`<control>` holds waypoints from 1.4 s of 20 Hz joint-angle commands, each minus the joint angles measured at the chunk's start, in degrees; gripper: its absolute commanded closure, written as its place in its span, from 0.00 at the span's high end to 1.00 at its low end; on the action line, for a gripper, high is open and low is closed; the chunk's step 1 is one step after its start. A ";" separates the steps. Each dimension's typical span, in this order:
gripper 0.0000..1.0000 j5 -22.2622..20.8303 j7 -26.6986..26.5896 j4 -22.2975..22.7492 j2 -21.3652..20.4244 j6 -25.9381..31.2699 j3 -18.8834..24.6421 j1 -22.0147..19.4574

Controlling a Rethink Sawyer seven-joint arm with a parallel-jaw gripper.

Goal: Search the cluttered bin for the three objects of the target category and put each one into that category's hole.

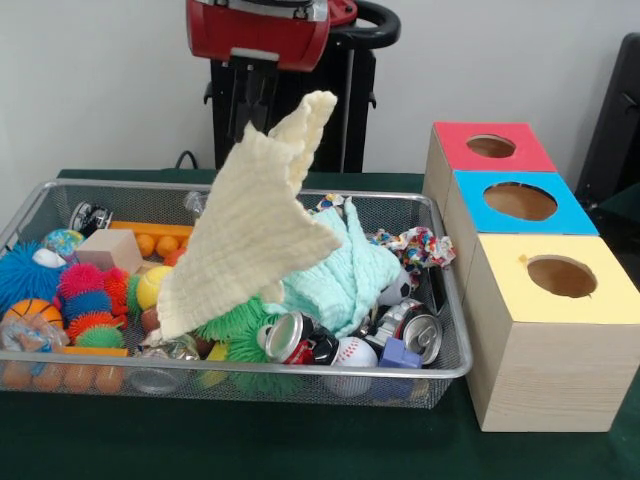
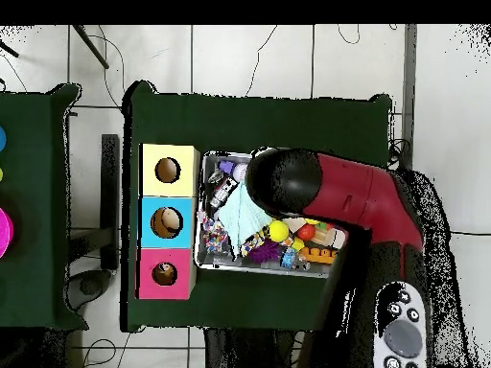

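A cream waffle-weave cloth (image 1: 250, 240) hangs in the air above the wire bin (image 1: 300, 372), pulled up by its top corner, its lower edge still brushing the clutter. My gripper (image 1: 268, 100) comes down from the red wrist just behind that raised corner and is shut on the cloth; the fabric hides only the tips of its fingers. Beneath it a mint-green cloth (image 1: 345, 270) lies crumpled in the bin's right half, and a small multicoloured rag (image 1: 420, 245) sits at the right rim. From overhead, the red arm (image 2: 316, 187) covers the bin's upper right part, and pale cloth (image 2: 245, 216) shows below it.
Three wooden boxes with round holes stand right of the bin: red (image 1: 455, 140), blue (image 1: 570, 215), yellow (image 1: 500, 295). The bin also holds crushed cans (image 1: 290, 335), a baseball (image 1: 352, 352), spiky balls (image 1: 85, 290), a wooden block (image 1: 108, 250) and orange balls.
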 commanded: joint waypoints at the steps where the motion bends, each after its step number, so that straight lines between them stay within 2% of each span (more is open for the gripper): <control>1: 0.00 2.10 16.15 10.80 0.88 -4.62 -0.62 0.66; 12: 0.00 4.08 18.14 13.45 1.50 -8.19 -2.52 3.28; 21: 0.00 5.54 25.25 15.14 -2.45 -3.59 -8.07 11.40; 28: 0.00 7.23 29.25 17.29 -3.61 -3.15 -10.09 15.44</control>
